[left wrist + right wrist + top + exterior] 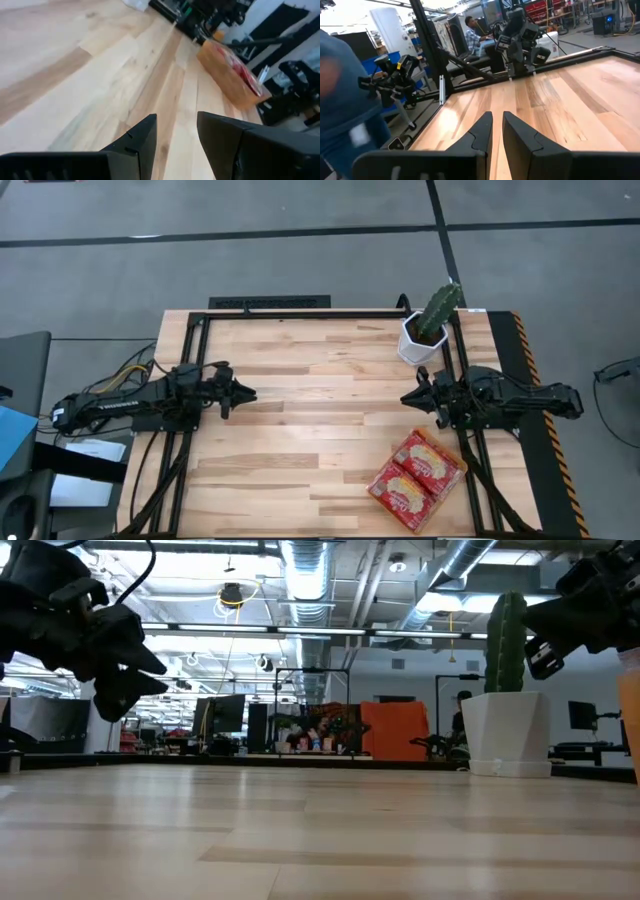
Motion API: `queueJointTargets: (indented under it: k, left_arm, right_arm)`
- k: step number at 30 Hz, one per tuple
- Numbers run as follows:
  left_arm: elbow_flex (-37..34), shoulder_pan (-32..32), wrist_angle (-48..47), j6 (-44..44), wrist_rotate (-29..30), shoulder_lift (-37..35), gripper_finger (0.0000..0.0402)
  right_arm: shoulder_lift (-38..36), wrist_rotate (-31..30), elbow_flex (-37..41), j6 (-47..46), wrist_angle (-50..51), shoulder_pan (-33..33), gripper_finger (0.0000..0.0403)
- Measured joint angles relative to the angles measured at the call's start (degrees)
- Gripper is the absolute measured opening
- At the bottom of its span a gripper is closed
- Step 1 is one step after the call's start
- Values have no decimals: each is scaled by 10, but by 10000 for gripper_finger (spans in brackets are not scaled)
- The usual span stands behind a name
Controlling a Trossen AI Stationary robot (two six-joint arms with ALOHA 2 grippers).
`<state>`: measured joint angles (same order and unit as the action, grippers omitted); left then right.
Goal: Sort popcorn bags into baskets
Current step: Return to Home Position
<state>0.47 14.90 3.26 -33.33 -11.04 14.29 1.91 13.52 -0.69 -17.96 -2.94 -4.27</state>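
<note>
The orange basket [461, 471] stands near the table's right front corner and holds two red-orange popcorn bags [424, 458] [399, 491] lying flat, side by side. The left wrist view shows the basket's wall [225, 75] with a red bag [246, 76] above it. My left gripper [247, 393] [176, 121] hovers over the table's left side, pointing toward the right, open and holding nothing. My right gripper [407, 396] [497, 116] hovers over the right side, pointing left. Only a narrow gap parts its fingers, with bare table between them. The basket lies nearer the front edge than it does.
A white pot with a cactus [428, 332] stands at the far right, close behind my right arm. Bare wooden table [320, 420] spreads between the two grippers. A black frame rail [300, 313] runs along the far edge. A person [472, 33] sits beyond the table's left side.
</note>
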Motion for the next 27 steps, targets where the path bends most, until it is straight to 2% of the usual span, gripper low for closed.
queueJointTargets:
  k: [4, 27]
  left_arm:
    - [3, 0, -9, -2, 15, 0, 130]
    - [5, 0, -13, -3, 14, 0, 130]
  right_arm:
    - [0, 0, 0, 0, 1, 0, 68]
    - [0, 0, 1, -1, 3, 0, 68]
